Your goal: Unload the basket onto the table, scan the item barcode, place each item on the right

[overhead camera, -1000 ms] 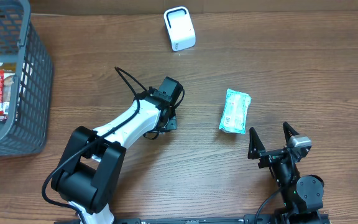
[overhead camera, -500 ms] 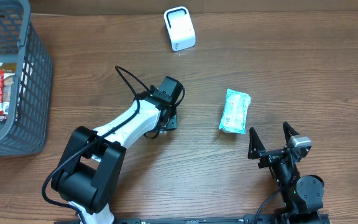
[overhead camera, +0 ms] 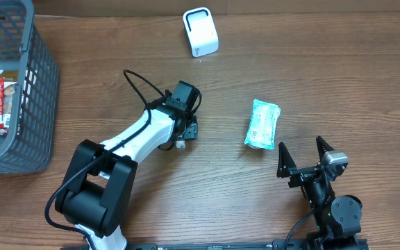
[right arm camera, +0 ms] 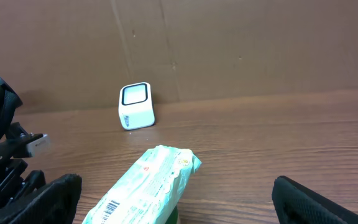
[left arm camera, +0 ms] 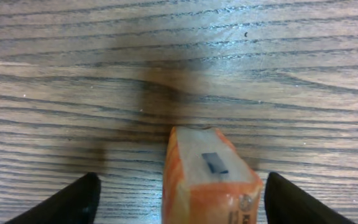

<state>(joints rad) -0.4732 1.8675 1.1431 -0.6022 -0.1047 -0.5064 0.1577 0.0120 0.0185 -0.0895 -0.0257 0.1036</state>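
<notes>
Left gripper (left arm camera: pixel 182 177) stands spread around the orange packet (left arm camera: pixel 207 180) (neither finger touching it) lying on the table (overhead camera: pixel 325 69); right gripper (overhead camera: pixel 301 146) gapes wide near the green packet (overhead camera: pixel 263 123), white scanner (overhead camera: pixel 201 31) well apart from both

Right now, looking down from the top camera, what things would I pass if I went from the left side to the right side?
grey basket → white scanner → green packet → right gripper
</notes>
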